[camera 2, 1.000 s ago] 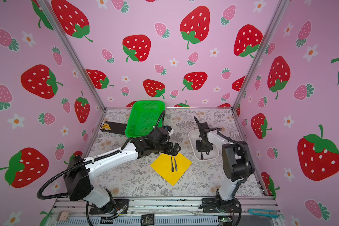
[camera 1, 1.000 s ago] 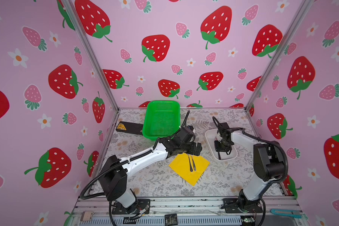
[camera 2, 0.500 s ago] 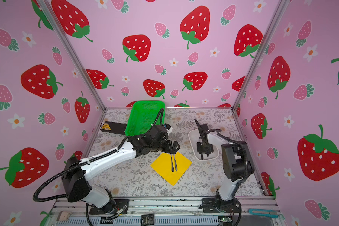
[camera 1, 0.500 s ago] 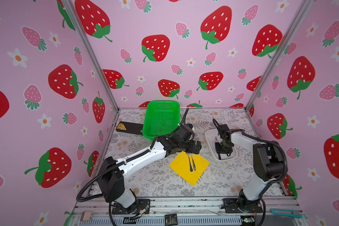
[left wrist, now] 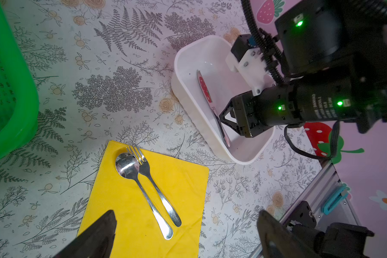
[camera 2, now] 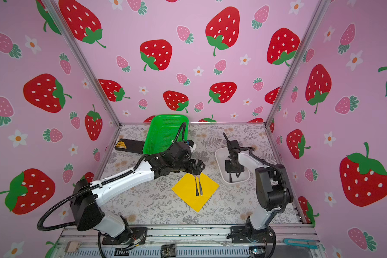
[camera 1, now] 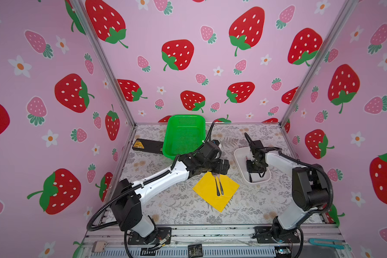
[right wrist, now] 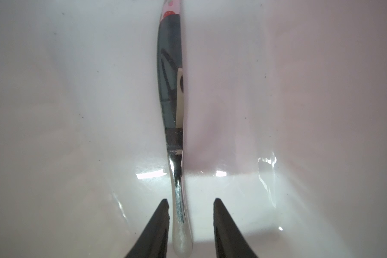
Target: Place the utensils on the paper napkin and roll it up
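My left gripper (camera 1: 223, 168) hangs over the far corner of the napkin (camera 1: 205, 189), jaws spread wide and holding nothing. It is very nearly where it was a second ago. Only the wrist behind it has lifted a little toward the basket (camera 1: 183, 134).

The spoon (left wrist: 126, 166) and fork (left wrist: 146, 172) lie side by side on the napkin. Their heads touch at that far corner and their handles point in toward the sheet's middle. Neither they nor the napkin have shifted since the earlier pictures.

My right gripper (right wrist: 190, 201) is down inside the dish (camera 1: 238, 159), and I see no real change in its place either. Its jaws stand narrow, one on each side of the handle of the knife (right wrist: 171, 100). One finger (right wrist: 159, 223) is right against the handle, while the other stands off it with a clear gap, so I have not clamped it. The knife lies along the dish floor, its blade running away from my fingers. The dish sits near the napkin but apart from it, with bare table (camera 1: 244, 201) between them.
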